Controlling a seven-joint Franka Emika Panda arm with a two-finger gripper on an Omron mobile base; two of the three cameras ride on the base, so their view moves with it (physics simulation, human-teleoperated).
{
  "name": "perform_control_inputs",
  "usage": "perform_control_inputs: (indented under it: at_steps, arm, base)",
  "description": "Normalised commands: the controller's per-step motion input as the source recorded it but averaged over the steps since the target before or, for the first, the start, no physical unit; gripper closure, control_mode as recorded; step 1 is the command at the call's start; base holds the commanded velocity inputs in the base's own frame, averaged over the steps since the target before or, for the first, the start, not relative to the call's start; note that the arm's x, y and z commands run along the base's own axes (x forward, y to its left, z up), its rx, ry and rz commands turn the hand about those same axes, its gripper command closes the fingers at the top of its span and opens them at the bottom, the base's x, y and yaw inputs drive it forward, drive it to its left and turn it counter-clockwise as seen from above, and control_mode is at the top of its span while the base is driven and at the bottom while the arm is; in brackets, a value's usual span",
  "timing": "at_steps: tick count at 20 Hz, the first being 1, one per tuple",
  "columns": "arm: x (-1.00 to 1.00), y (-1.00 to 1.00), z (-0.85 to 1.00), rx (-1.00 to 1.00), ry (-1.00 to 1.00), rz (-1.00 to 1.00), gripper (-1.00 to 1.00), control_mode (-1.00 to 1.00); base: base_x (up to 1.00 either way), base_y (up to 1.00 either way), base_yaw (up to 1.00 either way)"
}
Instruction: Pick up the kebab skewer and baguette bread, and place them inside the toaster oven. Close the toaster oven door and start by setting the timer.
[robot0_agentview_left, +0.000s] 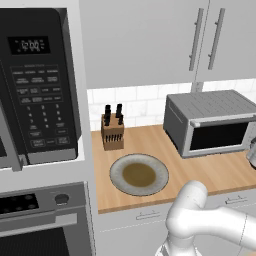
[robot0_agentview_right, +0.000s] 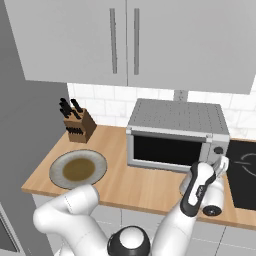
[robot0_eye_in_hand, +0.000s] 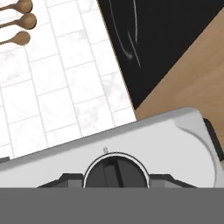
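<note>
At the toaster oven's (robot0_agentview_right: 175, 135) right front corner, the gripper (robot0_eye_in_hand: 116, 177) closes its dark fingertips (robot0_eye_in_hand: 65, 180) on either side of the round timer knob (robot0_eye_in_hand: 116, 171), half cut off at the hand view's lower edge. The toaster oven door (robot0_agentview_right: 167, 149) stands shut. The plate (robot0_agentview_left: 139, 174) lies bare on the wooden counter (robot0_agentview_left: 210, 170).

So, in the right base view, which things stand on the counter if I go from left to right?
Plate → knife block → toaster oven with its door shut → gripper at the oven's right-hand knob → black cooktop.
</note>
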Motion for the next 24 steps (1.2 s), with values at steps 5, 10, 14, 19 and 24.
perform_control_inputs:
  at_steps: [5,10,14,19,24]
  arm:
    - [0.0,0.0,0.0,0.4,0.0,-0.06,1.0,-1.0]
    - [0.0,0.0,0.0,0.47,0.0,-0.02,1.0,-1.0]
    - [0.0,0.0,0.0,0.53,0.0,0.0,1.0,-1.0]
    - [0.0,0.0,0.0,0.57,-0.02,0.0,1.0,-1.0]
    - [0.0,-0.01,0.0,0.59,-0.03,0.0,1.0,-1.0]
  base:
    - [0.0,0.0,0.0]
    - [0.0,0.0,0.0]
    - [0.0,0.0,0.0]
    - [0.0,0.0,0.0]
    - [0.0,0.0,0.0]
